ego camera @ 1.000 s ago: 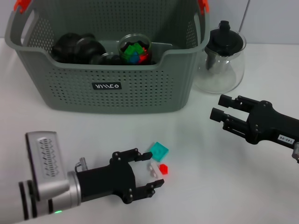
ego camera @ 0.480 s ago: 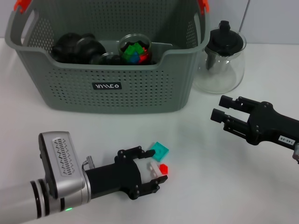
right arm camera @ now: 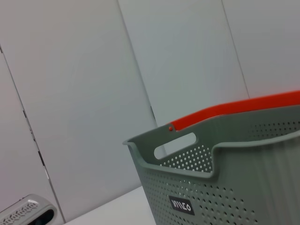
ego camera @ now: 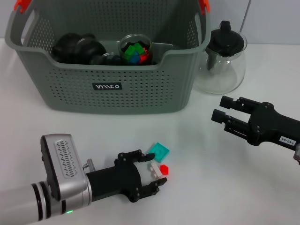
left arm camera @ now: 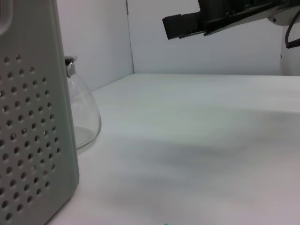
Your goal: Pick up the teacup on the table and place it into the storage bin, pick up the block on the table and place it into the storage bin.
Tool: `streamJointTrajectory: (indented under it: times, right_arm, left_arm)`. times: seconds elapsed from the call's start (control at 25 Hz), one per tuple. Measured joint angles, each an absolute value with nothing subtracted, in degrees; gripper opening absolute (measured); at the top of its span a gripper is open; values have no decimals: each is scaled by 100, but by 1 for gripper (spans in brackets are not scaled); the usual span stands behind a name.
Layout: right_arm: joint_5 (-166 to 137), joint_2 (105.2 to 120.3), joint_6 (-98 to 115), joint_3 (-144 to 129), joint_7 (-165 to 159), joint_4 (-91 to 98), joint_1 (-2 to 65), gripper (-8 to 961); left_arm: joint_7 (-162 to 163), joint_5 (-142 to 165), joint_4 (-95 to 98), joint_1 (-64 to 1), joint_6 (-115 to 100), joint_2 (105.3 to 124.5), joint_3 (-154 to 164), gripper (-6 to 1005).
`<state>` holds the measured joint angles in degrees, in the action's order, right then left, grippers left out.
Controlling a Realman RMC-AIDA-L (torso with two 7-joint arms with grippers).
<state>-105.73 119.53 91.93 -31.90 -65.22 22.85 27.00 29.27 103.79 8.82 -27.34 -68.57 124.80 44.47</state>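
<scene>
Black left gripper (ego camera: 151, 177) lies low on the table, fingers spread around a small pale block (ego camera: 154, 169).

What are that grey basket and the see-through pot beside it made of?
The basket looks like matte moulded plastic: even rows of punched holes, smooth rounded rim. The pot appears to be clear glass, since the table shows through it; its black lid is probably plastic.

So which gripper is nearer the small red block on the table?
Left. The left gripper has its open fingers around the white block, right beside the red block; the right gripper hovers apart, beside the teapot.
</scene>
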Motion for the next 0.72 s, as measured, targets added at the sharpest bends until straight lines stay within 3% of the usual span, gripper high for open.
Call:
streamJointTrajectory:
  times: [0.32, 0.52, 0.72]
  right_arm:
    - [-10573, 11953, 9193, -3190, -6522, 2285, 2674, 558]
    - [-10573, 11953, 9193, -3190, -6522, 2285, 2657, 558]
    - [-10574, 11945, 9200, -3190, -6522, 2285, 2640, 557]
  left_arm:
    - [2962, 10339, 878, -2788, -6714, 12480, 4445, 605]
    - [2993, 10333, 972, -2728, -6989, 12454, 4441, 416]
    - [3777, 10368, 2103, -2154, -8083, 12393, 4436, 429]
